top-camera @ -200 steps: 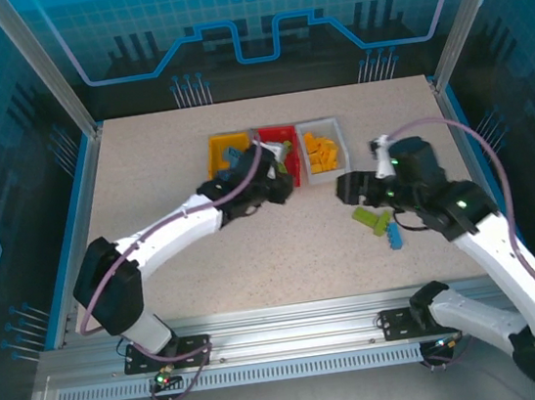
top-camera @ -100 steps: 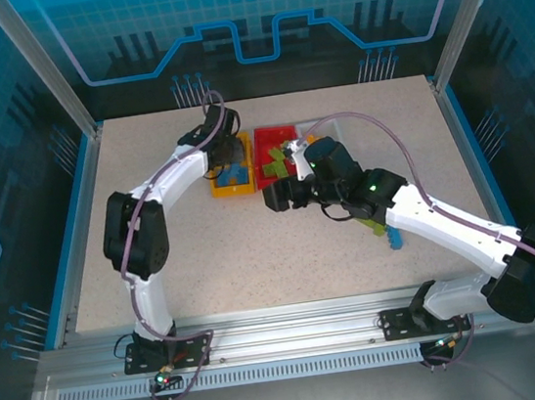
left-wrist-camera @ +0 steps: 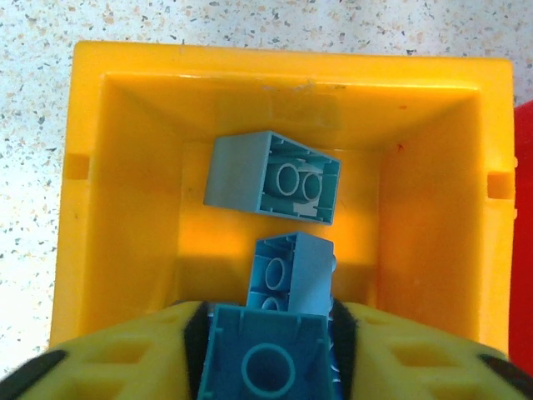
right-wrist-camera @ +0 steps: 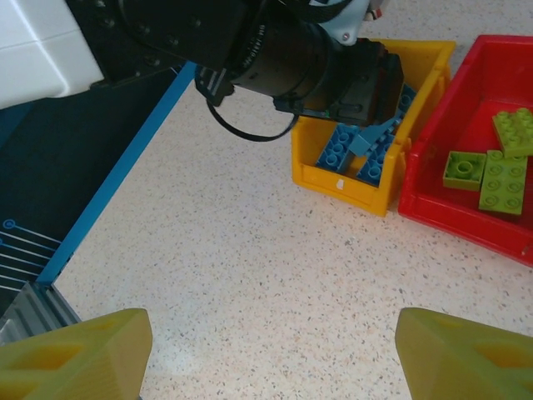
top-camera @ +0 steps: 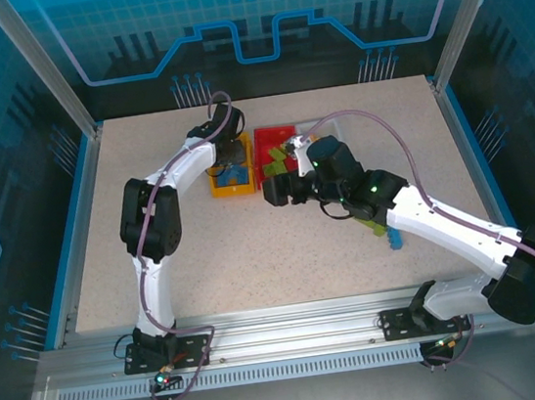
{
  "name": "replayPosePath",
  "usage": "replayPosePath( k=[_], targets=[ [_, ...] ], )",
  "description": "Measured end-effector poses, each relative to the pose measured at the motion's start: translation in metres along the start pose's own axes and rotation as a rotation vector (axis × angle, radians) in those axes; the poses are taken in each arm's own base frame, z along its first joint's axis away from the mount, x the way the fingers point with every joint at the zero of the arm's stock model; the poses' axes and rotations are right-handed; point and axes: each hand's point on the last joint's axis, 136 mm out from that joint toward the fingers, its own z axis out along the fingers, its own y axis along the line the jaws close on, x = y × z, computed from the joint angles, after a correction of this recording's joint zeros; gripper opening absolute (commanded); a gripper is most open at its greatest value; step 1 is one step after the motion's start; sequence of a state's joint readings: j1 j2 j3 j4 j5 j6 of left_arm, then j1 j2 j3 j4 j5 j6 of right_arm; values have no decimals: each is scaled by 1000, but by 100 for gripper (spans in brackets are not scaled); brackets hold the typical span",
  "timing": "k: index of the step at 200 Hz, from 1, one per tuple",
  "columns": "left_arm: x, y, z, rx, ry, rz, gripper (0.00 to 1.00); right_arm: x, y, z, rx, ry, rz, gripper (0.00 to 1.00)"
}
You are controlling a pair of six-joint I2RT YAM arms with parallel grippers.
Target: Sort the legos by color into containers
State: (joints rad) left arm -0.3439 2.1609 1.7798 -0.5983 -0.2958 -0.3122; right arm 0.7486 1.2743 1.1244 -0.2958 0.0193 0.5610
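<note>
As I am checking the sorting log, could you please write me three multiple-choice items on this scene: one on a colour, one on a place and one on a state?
1. What colour are the bricks in the red bin? A blue; B lime green; C orange.
2. The left gripper holds its blue brick over: A the yellow bin; B the red bin; C no bin at all.
3. The right gripper has its fingers: A shut on a brick; B open with nothing between them; C shut on a bin wall.

Answers:
1 B: the right wrist view shows them lime green.
2 A: the left wrist view looks down between yellow walls.
3 B: the fingers stand wide apart over bare table.
</note>
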Motion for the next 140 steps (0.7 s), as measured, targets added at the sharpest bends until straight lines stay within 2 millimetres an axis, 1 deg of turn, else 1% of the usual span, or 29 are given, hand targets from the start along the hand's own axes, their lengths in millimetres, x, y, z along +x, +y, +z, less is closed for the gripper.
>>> replayPosePath(
  k=[19, 31, 44, 57, 77, 94, 108, 125, 140],
  targets=[
    [0, 0, 0, 0, 1, -2, 55, 0, -8, -3, 20, -7, 17, 79],
    [0, -1, -1, 1, 0, 0, 55, 0, -17, -7, 42, -14, 35, 79],
    [-2, -2, -6, 6, -7, 0, 57, 2, -32, -13, 82, -22, 64, 77],
    [-6, -6, -15, 18, -25, 2, 59, 5, -52, -22, 137, -24, 105, 75],
    [-16, -16, -39, 48, -70, 7, 63, 11, -85, -34, 235, -24, 170, 74],
    [-26, -23, -65, 78, -116, 6, 64, 24, -111, -42, 326, 9, 217, 74],
    [-32, -28, -87, 107, -155, 4, 64, 35, -129, -46, 395, 47, 242, 74],
    [-32, -32, -113, 148, -187, -5, 63, 50, -150, -50, 480, 105, 257, 75],
    [-24, -39, -137, 199, -208, -5, 63, 66, -167, -50, 553, 178, 250, 77]
  ],
)
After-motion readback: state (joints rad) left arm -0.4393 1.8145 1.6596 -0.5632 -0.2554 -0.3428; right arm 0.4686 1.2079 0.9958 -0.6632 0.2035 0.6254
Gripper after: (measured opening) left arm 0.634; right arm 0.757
